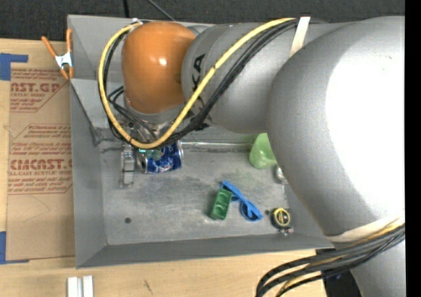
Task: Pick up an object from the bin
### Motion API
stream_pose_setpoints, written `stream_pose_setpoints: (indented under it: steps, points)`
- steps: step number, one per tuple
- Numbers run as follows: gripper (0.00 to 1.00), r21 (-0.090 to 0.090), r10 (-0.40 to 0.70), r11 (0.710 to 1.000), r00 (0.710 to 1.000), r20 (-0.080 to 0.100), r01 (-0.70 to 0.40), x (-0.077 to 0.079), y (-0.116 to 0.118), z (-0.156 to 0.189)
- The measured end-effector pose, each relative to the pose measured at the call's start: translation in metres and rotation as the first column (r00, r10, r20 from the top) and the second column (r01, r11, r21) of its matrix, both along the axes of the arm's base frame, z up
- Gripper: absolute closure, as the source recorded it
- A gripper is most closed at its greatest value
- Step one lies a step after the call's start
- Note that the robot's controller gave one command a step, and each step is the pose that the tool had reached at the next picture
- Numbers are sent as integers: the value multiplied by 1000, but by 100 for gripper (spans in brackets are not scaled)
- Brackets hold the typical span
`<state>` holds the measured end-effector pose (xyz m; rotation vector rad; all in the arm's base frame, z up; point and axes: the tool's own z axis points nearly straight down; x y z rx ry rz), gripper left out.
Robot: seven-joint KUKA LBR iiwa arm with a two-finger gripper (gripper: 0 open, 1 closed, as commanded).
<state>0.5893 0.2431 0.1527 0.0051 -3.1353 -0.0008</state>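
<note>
Below the orange wrist cover [154, 65], the jaws hung at the bin's [89, 184] left, just beside a crumpled blue packet [162, 158]; their spread could not be told.

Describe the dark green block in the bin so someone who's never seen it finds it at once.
Start at the grey metal bin and look on its floor toward the picture's lower edge. The dark green block lies there, right beside a curved bright blue plastic piece. It is boxy and dark, while the other green thing, farther back, is pale and rounded.
</note>
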Motion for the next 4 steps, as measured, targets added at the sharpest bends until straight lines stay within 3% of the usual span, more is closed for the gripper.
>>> stream_pose_setpoints:
  steps: [1, 2, 3, 4]
  points:
    - [0, -4, -211, 977, 977, 2, 211, -2, -87, -86]
    - [0, 0, -17, 1000, 1000, 11, 17, 5, -108, -52]
    - [0, 2, -91, 996, 996, 8, 91, 4, -116, -43]
    - [0, 0, -244, 970, 970, 4, 244, -1, -123, -84]
